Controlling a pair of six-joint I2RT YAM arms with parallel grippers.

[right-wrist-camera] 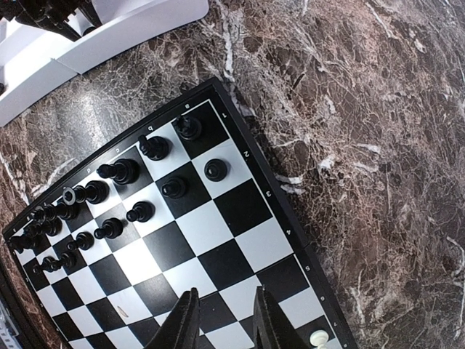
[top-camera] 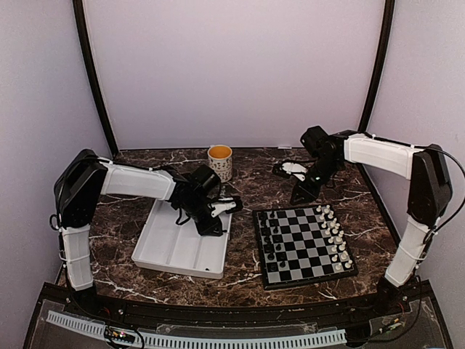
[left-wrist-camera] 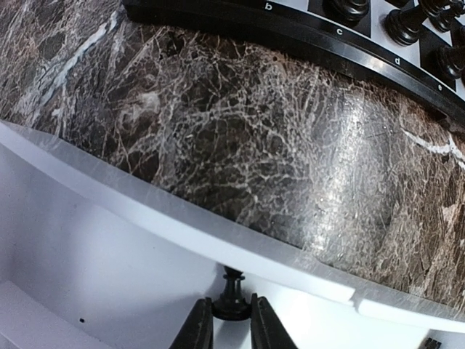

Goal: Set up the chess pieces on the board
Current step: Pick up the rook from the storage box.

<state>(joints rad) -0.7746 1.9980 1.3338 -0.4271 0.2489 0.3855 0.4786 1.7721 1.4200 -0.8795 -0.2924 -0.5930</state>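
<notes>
My left gripper [left-wrist-camera: 231, 304] is down inside the white tray [left-wrist-camera: 182, 218], shut on the round base of a small black pawn [left-wrist-camera: 232, 285] that points toward the tray wall. In the top view that gripper [top-camera: 211, 220] sits at the tray's right side. The board [top-camera: 305, 246] lies to the right, with black chess pieces [top-camera: 269, 236] along its left columns and white ones [top-camera: 336, 233] along its right. My right gripper [right-wrist-camera: 224, 320] hovers open over bare middle squares of the board [right-wrist-camera: 240, 207]. Nothing is between its fingers, and a white pawn [right-wrist-camera: 318, 337] stands near it.
A cream mug [top-camera: 220, 161] stands behind the white tray [top-camera: 174, 251] at the back of the dark marble table. A strip of bare marble [left-wrist-camera: 254, 145] separates the tray from the board's black rim [left-wrist-camera: 327, 36]. Purple walls enclose the table on three sides.
</notes>
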